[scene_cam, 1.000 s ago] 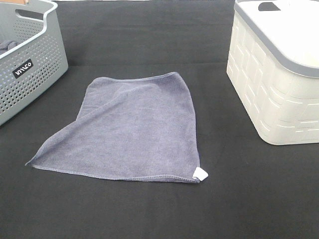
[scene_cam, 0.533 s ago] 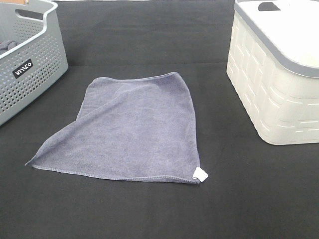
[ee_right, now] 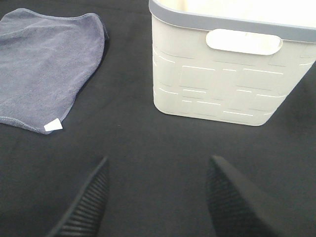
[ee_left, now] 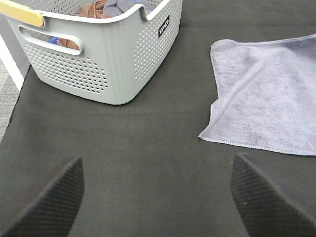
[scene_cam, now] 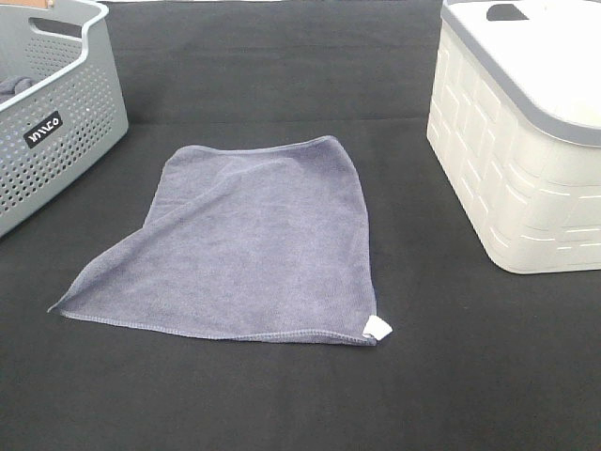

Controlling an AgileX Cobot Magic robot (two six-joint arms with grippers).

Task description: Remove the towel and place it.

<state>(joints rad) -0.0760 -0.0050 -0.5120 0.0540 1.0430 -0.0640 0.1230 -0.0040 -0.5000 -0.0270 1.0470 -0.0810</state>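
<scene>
From the high camera, the towel (scene_cam: pixel 249 244) lay spread flat on the black table (scene_cam: pixel 282 395), near the middle and a little toward the left edge. One flap was folded over along its left side, and a small white tag (scene_cam: pixel 377 328) marked its near right corner. A grey perforated basket (scene_cam: pixel 56 122) stood at the far left corner, and a cream bin (scene_cam: pixel 516 141) with a grey rim stood at the far right. Neither arm appeared in this view.

In the left wrist view, the left fingers (ee_left: pixel 158 202) were spread wide apart and held nothing, hovering over bare table. The towel (ee_left: pixel 266 98) lay ahead of them and off toward the table's middle, its nearest corner fairly close. The basket (ee_left: pixel 106 54) held other cloths.

In the right wrist view, the right fingers (ee_right: pixel 155 197) were likewise parted and empty. The towel (ee_right: pixel 47 64) lay ahead and toward the middle, with the tag (ee_right: pixel 53 125) nearest. The bin (ee_right: pixel 227 74) stood straight ahead.

The towel's longer run seemed to go from the near left corner toward the far right; the left arm looked somewhat nearer.
</scene>
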